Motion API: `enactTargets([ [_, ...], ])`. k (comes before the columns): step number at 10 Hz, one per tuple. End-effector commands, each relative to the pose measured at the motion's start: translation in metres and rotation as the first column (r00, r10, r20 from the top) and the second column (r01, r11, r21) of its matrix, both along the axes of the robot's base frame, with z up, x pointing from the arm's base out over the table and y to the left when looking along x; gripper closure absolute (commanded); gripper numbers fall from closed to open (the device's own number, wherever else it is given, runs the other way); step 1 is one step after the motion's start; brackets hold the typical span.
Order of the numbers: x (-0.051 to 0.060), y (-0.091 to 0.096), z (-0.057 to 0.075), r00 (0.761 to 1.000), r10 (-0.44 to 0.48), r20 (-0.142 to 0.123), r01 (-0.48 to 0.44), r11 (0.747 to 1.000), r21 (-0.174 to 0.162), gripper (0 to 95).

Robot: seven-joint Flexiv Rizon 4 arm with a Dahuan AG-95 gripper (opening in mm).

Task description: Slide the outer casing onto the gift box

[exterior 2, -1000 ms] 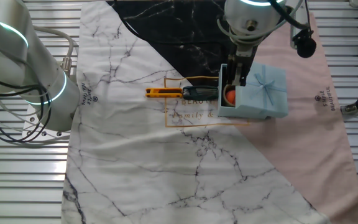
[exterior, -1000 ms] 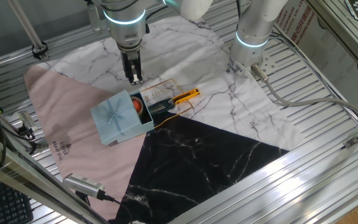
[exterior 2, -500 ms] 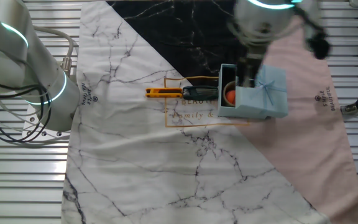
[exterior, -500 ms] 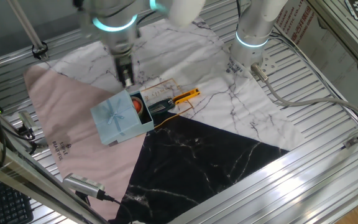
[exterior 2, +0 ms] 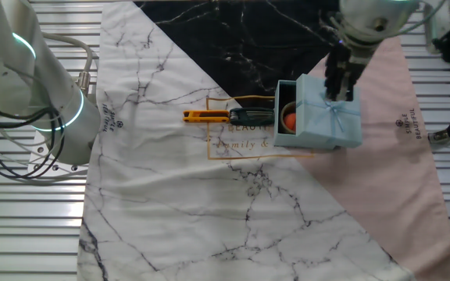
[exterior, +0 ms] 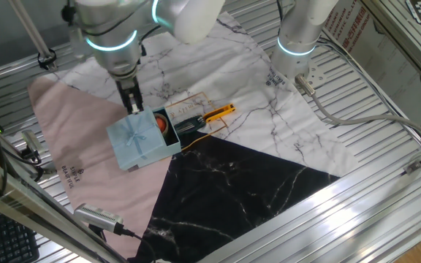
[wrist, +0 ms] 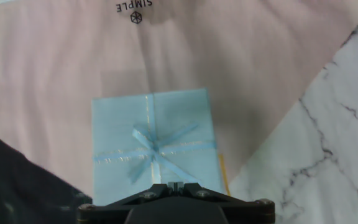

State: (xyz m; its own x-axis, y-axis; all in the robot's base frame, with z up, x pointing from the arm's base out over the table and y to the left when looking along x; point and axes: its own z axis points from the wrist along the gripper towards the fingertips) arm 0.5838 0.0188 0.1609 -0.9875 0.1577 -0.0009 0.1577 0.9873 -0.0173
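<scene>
While the fingers (exterior: 134, 108) hang closed and empty over the sleeve (exterior: 139, 137), I see it only partly over the gift box (exterior: 168, 126), on the pink cloth (exterior: 71, 139).

"SIMPLE" on pink cloth (wrist: 55, 74)

Surface: ribbed metal table (exterior: 386, 157) | Covering: cloth in three panels, white marble (exterior 2: 170, 195), black marble (exterior: 232, 183), pink (exterior: 71, 139) | Pink panel printed "SIMPLE" (wrist: 135, 5) | Lighting: even, soft shadows | Walls: not visible | Floor: partly visible
</scene>
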Motion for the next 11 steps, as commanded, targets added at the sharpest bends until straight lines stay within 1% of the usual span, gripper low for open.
enactTargets([
  [1,0.0005,-0.0014,-0.0014,1.000,0.003,0.004,-0.003,1.000,-0.002,95.0],
  [3,0.0015,-0.0005,-0.0005,1.000,0.000,0.013,-0.001,1.000,0.003,95.0],
  [6,0.0019,-0.0002,-0.0002,1.000,0.001,0.007,-0.001,1.000,0.008,95.0],
  [9,0.0018,-0.0002,-0.0004,1.000,-0.006,0.010,0.006,1.000,0.012,95.0],
  [10,0.0024,-0.0006,-0.0017,1.000,-0.011,0.008,0.011,1.000,0.011,95.0],
  [11,0.0039,-0.0024,-0.0071,1.000,-0.010,0.003,0.010,1.000,0.009,95.0],
])
